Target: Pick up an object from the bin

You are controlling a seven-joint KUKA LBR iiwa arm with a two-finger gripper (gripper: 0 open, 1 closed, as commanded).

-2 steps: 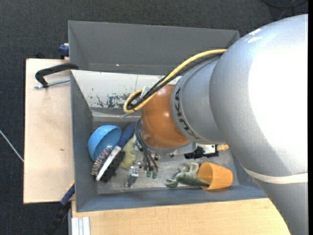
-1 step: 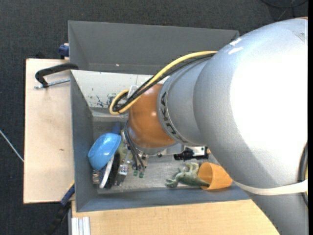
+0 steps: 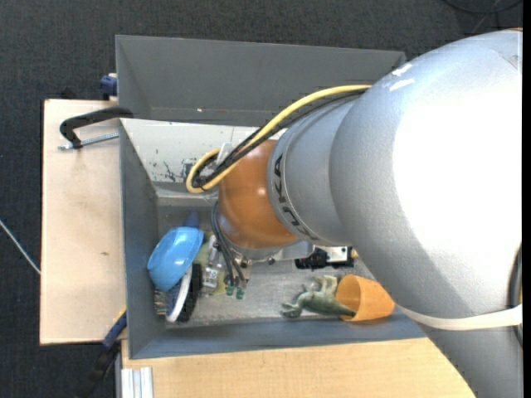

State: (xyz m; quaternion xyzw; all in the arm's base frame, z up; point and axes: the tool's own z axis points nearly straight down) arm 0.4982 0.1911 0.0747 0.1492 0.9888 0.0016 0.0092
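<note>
Pincer [image 3: 226,280] hangs low over the left half of the grey bin [image 3: 138,222], just beside a rounded light-blue plastic piece [image 3: 176,255] that leans against the left wall. I cannot tell whether the blue piece is touched. The arm [image 3: 431,181] comes in from the right, pitched steeply down, with its orange cover [image 3: 249,210] over the wrist and a yellow cable [image 3: 290,113] looping along it.

The wrist hides the top of the pincer, so I cannot tell whether it is wide or narrow, and I see nothing held in it. Below the blue piece a black-and-white thing [image 3: 184,298] lies against the front-left corner; its kind is unclear. Well to the right, by the front wall, a green toy creature [image 3: 314,301] touches an orange cup [image 3: 369,298] lying on its side. A small black part [image 3: 319,260] is half covered by the arm.

The bin's far inner wall carries black specks [image 3: 170,169]. Dark floor [image 3: 249,7] surrounds it.
</note>
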